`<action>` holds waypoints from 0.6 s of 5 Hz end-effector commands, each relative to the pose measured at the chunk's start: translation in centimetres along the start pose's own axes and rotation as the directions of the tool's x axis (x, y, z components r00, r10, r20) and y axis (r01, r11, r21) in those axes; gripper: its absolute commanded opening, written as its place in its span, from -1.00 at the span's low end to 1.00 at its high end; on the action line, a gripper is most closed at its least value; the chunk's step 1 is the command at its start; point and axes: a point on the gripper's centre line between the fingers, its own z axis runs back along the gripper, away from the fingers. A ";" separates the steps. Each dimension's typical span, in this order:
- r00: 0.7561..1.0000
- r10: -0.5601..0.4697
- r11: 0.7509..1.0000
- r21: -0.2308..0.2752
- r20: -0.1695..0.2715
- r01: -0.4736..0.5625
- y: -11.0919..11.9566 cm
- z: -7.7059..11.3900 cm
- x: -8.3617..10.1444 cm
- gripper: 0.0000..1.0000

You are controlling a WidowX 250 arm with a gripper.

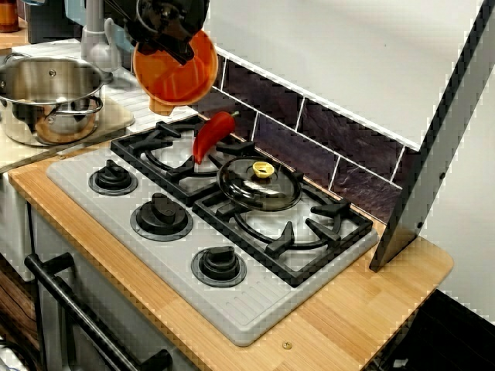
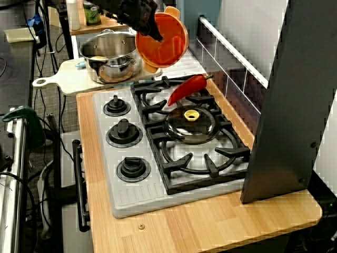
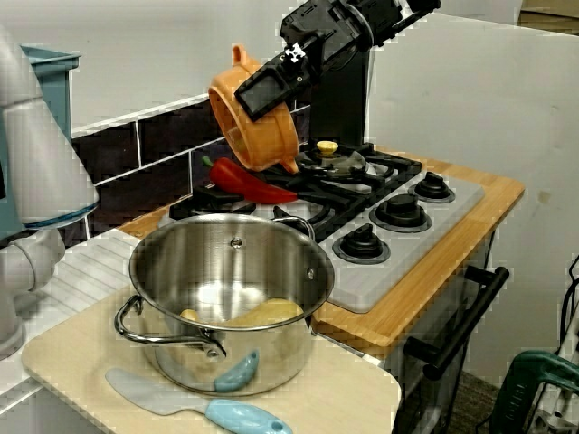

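Observation:
My gripper (image 1: 179,48) is shut on the rim of an orange plastic pot (image 1: 178,73), holding it tipped on its side in the air above the back left burner. A red chili pepper (image 1: 210,136) lies just below the pot's mouth, on the black grate (image 1: 166,151). From the view on the right the pot (image 2: 162,41) and pepper (image 2: 187,88) show the same way. In the view from the pot's side the orange pot (image 3: 253,122) tilts toward the stove, the pepper (image 3: 249,183) below it, gripper (image 3: 270,86) clamped on its rim.
A glass lid with a yellow knob (image 1: 259,182) rests on the right burner. A steel pot (image 3: 226,298) with something yellow inside stands on a cutting board (image 3: 81,357), beside a light blue spatula (image 3: 194,405). Three black knobs (image 1: 161,215) line the stove front. A tall dark panel (image 2: 295,100) stands right.

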 end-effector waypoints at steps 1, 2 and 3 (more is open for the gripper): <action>0.990 0.099 0.994 0.028 0.104 -0.102 0.3 0.6 0.5 -1.00; 0.984 0.122 0.990 0.055 0.131 -0.130 0.0 0.3 0.0 -1.00; 0.979 0.140 0.987 0.063 0.146 -0.151 -0.1 0.3 -0.6 -1.00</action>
